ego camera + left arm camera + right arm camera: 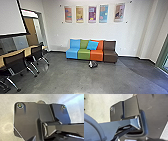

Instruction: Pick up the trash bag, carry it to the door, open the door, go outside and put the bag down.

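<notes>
Bag (93,64) lies on floor (55,77) by sofa (84,54), all steps apparently left; grippers' state can't be made out.

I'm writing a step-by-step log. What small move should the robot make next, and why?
Probably drive a little forward: a small black-and-white bundle, perhaps the trash bag, lies on the floor ahead, in front of the orange seat, still some distance off.
</notes>
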Available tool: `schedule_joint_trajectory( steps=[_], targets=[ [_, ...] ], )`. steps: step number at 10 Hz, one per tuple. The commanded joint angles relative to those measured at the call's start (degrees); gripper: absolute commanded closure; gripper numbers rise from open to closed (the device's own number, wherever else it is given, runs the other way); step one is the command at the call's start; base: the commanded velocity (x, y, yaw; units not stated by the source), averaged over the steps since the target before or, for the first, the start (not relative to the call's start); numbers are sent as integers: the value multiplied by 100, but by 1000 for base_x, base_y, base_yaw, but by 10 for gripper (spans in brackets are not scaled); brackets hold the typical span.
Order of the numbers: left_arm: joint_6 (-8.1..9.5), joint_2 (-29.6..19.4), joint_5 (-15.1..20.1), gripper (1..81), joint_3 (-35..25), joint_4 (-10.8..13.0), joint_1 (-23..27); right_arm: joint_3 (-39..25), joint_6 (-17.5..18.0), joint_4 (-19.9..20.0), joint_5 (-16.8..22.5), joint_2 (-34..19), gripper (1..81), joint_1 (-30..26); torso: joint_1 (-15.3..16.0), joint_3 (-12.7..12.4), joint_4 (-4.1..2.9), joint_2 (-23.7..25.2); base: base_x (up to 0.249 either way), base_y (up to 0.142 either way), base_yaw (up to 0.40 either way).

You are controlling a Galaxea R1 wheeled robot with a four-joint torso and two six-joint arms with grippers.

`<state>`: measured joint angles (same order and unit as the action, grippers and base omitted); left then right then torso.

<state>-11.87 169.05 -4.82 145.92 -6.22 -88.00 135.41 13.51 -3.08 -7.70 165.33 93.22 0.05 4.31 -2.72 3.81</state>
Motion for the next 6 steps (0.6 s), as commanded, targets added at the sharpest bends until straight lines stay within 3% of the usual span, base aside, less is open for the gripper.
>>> schedule_joint_trajectory(
  steps=[1,6],
  targets=[
    [-26,-20,297,10,-46,59,235,-104,-59,-122,313,20,10,-176,0,-2,0,0,149,0,0],
    [-26,-11,297,10,-46,59,235,-86,-59,-122,313,20,10,-176,0,0,0,0,149,0,0]
  ],
)
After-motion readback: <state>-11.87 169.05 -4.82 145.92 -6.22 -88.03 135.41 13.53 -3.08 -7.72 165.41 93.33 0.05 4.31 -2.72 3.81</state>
